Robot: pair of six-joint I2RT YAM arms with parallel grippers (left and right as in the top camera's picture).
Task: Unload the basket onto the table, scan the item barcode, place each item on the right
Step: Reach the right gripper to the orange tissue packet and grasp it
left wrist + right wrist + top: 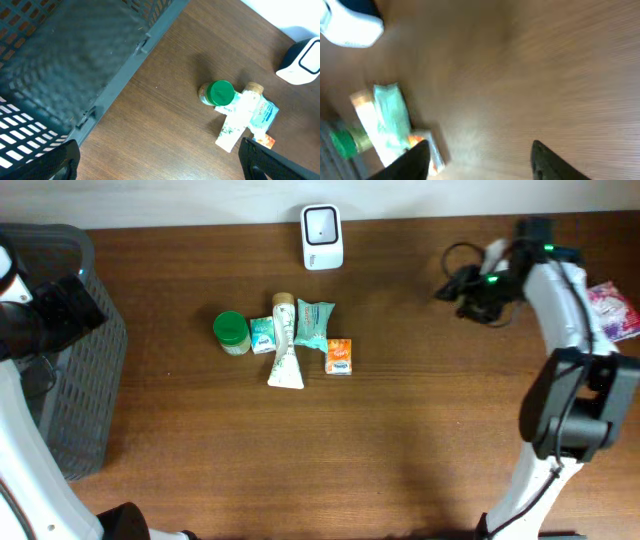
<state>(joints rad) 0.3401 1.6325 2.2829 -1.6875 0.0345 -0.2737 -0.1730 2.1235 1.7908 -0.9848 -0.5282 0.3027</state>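
At mid counter [420, 440], the green-lid jar [231, 332], tube [285, 352], orange box [339, 356] etc. are seen piled, below the scanner [322, 237]. Nothing is held: left claw [160, 162] is spread wide by the basket [75, 60], right claw [479, 150] is parted & empty. Scan prob. not done yet.

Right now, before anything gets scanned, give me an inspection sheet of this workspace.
Surface: brown wooden table, mostly bare wood.
Job's things: white scanner at the far edge; green-lidded jar, small teal sachet, tube, teal pack and orange box clustered just in front of it.
Clutter: pink packet at the right edge.
Hands: left hand open, empty, beside the basket; right hand open, empty, right of the cluster.
Cables: dark cable looped by the right hand.
Surroundings: grey basket on the left.
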